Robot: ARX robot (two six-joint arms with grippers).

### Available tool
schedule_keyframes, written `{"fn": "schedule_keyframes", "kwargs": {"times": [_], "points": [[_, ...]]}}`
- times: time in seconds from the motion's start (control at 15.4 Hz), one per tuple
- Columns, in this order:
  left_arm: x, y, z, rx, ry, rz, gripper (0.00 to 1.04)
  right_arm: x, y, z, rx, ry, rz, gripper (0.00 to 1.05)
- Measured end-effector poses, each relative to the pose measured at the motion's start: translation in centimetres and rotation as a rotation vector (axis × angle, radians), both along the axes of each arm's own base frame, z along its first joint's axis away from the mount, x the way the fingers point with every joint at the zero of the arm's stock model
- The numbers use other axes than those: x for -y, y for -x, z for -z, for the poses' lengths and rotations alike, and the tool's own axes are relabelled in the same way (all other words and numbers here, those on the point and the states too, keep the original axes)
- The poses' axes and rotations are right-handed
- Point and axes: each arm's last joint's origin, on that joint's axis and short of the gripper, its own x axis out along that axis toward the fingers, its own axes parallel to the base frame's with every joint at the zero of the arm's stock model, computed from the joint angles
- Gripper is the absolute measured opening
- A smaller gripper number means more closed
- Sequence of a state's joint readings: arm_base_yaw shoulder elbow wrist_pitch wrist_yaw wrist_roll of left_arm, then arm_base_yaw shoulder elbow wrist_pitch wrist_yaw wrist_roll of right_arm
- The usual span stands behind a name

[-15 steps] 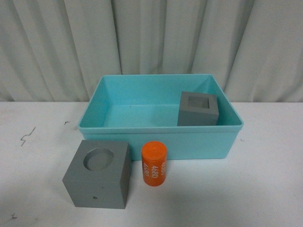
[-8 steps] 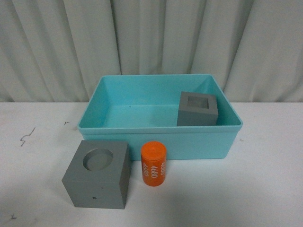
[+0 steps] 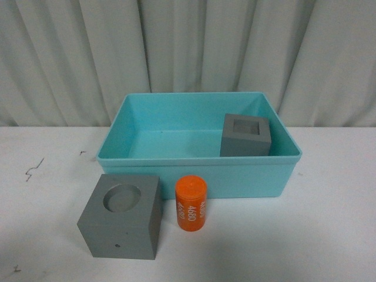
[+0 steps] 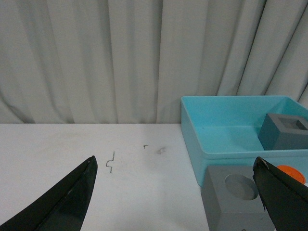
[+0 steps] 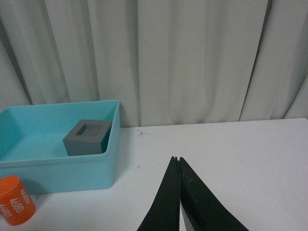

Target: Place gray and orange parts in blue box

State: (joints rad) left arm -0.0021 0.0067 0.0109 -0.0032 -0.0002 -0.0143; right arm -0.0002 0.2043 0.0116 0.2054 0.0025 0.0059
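The blue box point(image 3: 197, 171) stands at the middle of the white table. A gray cube with a square recess point(image 3: 245, 136) sits inside it at the right. In front of the box, on the table, rest a gray cube with a round recess point(image 3: 120, 215) and an upright orange cylinder point(image 3: 191, 204) marked 4680. Neither gripper shows in the front view. My left gripper point(image 4: 175, 166) is open, well above the table, with the round-recess cube point(image 4: 236, 199) near one fingertip. My right gripper point(image 5: 176, 159) is shut on nothing, to the right of the box point(image 5: 57, 166) and cylinder point(image 5: 15, 199).
A pale pleated curtain point(image 3: 188, 53) hangs behind the table. Small dark marks point(image 3: 33, 168) lie on the tabletop left of the box. Bare white table point(image 5: 240, 159) stretches to the right of the box.
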Motion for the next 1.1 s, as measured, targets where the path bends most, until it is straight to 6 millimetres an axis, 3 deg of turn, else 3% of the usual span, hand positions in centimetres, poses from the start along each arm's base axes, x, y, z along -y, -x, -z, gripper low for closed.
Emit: {"fn": "schedule_keyframes", "kwargs": {"times": [0.26, 0.52, 0.84, 0.97, 1.1], "points": [[0.0, 0.0, 0.0, -0.001, 0.0, 0.001, 0.98, 0.0, 1.3, 0.2, 0.005, 0.0, -0.002, 0.02], [0.0, 0.0, 0.0, 0.0, 0.0, 0.0, 0.98, 0.0, 1.3, 0.3, -0.008, 0.0, -0.002, 0.02], [0.0, 0.0, 0.0, 0.0, 0.0, 0.0, 0.98, 0.0, 1.3, 0.3, -0.008, 0.0, -0.001, 0.65], [0.4, -0.6, -0.2, -0.261, 0.112, 0.078, 0.98, 0.0, 1.3, 0.3, -0.008, 0.0, -0.002, 0.91], [1.7, -2.1, -1.8, -0.274, 0.183, 0.133, 0.98, 0.0, 1.3, 0.3, -0.008, 0.0, -0.002, 0.99]]}}
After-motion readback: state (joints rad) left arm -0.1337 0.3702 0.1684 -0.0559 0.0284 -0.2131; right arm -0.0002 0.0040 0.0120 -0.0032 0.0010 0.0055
